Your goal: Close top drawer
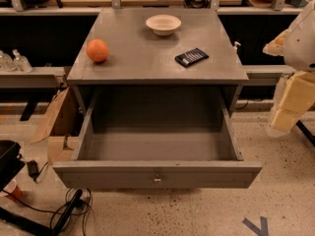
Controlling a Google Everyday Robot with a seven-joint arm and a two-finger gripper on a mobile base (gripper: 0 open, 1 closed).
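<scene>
The top drawer [123, 174] of the grey cabinet is pulled far out toward the camera. Its deep boxy inside is empty. Its flat front has one small round metal knob [157, 179] at the centre. My gripper [291, 104] shows as tan and white parts at the right edge of the camera view. It is to the right of the drawer's right side wall, level with the cabinet's front edge, and apart from the drawer.
On the cabinet top [142, 63] lie an orange [97, 50], a white bowl [163, 24] and a black packet [191, 57]. A cardboard box [58, 124] stands left of the cabinet. Cables [74, 208] lie on the floor at front left. Bottles [14, 62] stand on a left shelf.
</scene>
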